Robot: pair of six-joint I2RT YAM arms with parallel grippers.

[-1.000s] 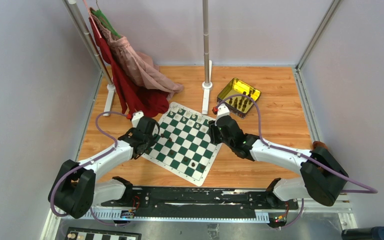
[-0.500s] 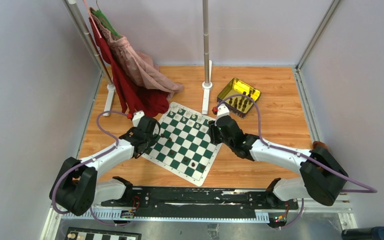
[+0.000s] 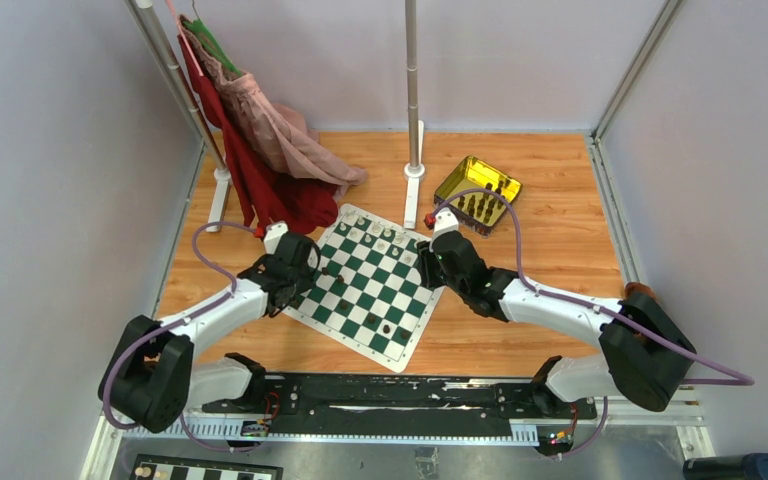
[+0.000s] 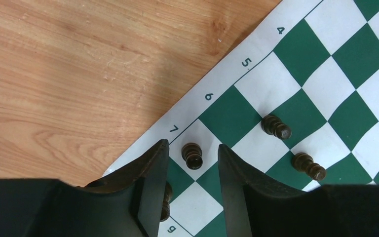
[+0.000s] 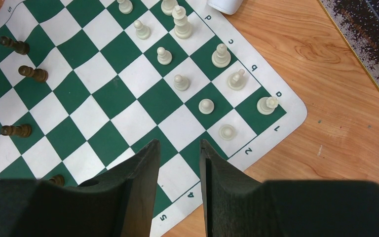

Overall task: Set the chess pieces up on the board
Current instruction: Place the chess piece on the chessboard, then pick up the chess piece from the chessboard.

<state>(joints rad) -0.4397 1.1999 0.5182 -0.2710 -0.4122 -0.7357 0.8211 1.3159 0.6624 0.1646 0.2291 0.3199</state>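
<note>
The green and white board (image 3: pixel 400 352) lies between both arms. My left gripper (image 4: pixel 193 146) is open at the board's left edge. A dark pawn (image 4: pixel 192 155) stands upright on a white square of row 7 between its fingers, with a gap on each side. Another dark piece (image 4: pixel 166 201) is half hidden behind the left finger. Two more dark pawns (image 4: pixel 276 127) (image 4: pixel 308 166) stand nearby. My right gripper (image 5: pixel 179 143) is open and empty above the board's right edge near rows 4 and 5. Several cream pieces (image 5: pixel 180 81) fill the far rows.
A yellow metal tin (image 3: pixel 477 192) with dark pieces sits at the back right. A pole base (image 3: pixel 413 190) stands just behind the board. Red and pink clothes (image 3: pixel 270 150) hang at the back left, reaching the wooden table (image 3: pixel 540 250).
The left arm has shifted slightly at the board's left edge, and its jaws have parted from the dark pawn, which now stands free. The right arm has not moved.
</note>
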